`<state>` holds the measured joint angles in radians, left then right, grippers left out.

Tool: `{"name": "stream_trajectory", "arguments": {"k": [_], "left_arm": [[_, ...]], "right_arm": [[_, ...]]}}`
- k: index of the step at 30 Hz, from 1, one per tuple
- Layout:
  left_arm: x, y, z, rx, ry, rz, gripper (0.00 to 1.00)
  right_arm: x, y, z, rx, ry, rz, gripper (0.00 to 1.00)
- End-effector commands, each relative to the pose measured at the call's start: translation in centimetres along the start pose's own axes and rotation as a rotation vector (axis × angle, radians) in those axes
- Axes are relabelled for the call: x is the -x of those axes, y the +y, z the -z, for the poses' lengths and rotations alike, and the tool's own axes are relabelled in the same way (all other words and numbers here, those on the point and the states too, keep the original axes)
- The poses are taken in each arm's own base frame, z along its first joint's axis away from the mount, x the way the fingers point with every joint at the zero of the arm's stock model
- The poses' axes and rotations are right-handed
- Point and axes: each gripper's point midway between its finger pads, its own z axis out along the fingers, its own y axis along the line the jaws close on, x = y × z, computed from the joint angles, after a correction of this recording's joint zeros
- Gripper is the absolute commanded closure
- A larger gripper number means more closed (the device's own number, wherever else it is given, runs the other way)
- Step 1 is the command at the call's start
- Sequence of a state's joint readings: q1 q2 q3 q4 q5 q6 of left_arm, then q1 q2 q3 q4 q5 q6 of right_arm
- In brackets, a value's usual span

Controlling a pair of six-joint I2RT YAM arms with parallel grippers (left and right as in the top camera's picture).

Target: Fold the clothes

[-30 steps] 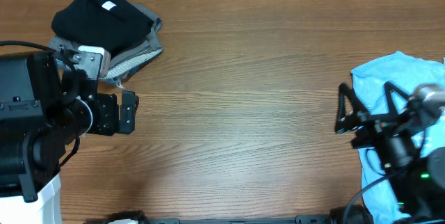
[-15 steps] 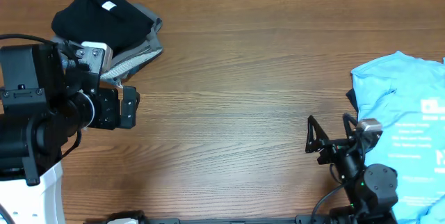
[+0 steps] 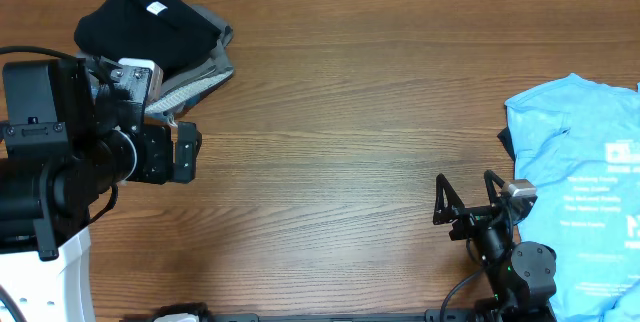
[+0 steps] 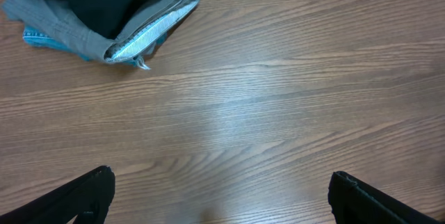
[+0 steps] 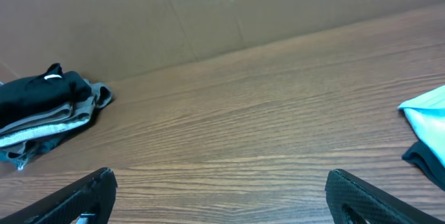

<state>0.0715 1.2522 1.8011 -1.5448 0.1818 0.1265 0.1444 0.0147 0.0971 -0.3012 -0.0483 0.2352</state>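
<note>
The clothes lie in two places. At the far left a folded stack has a black T-shirt (image 3: 150, 22) with a small white neck label on top and grey and blue pieces (image 3: 195, 80) under it. A light blue printed T-shirt (image 3: 580, 187) lies spread at the right edge, over a dark piece (image 5: 424, 158). My left gripper (image 3: 186, 152) hangs open just below the stack, with nothing between its fingers. In the left wrist view the stack (image 4: 104, 15) sits top left, far from the left gripper (image 4: 222, 196). My right gripper (image 3: 465, 197) stands open and empty, left of the blue shirt (image 5: 427, 109).
The wooden table (image 3: 350, 132) stretches bare between the two piles. A brown cardboard wall (image 5: 208, 15) runs along its far edge. The left arm's bulky base (image 3: 40, 182) fills the left side.
My right arm has pulled back off the blue shirt toward the near edge and leftward, uncovering the shirt's print. The left arm has barely shifted.
</note>
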Motion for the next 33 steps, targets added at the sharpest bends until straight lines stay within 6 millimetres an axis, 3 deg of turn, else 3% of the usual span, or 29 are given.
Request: {"name": "stream_trajectory", "arguments": {"k": [1,20,26,30,33], "left_arm": [[0.1,0.0,-0.1,0.002,0.001,0.013,0.00],[0.1,0.0,-0.1,0.002,0.001,0.013,0.00],[-0.1,-0.9,0.7,-0.010,-0.021,-0.018,0.00],[1.2,-0.4,2.3,0.056,-0.139,-0.074,0.00],[2.7,-1.1,3.5,0.063,-0.305,-0.127,0.00]], "right_arm": [[0.2,0.1,0.0,0.007,-0.015,-0.003,0.00],[0.2,0.1,0.0,0.007,-0.015,-0.003,0.00],[0.2,0.1,0.0,0.007,-0.015,-0.003,0.00],[0.2,0.1,0.0,0.007,-0.015,-0.003,0.00],[0.2,0.1,0.0,0.007,-0.015,-0.003,0.00]]}}
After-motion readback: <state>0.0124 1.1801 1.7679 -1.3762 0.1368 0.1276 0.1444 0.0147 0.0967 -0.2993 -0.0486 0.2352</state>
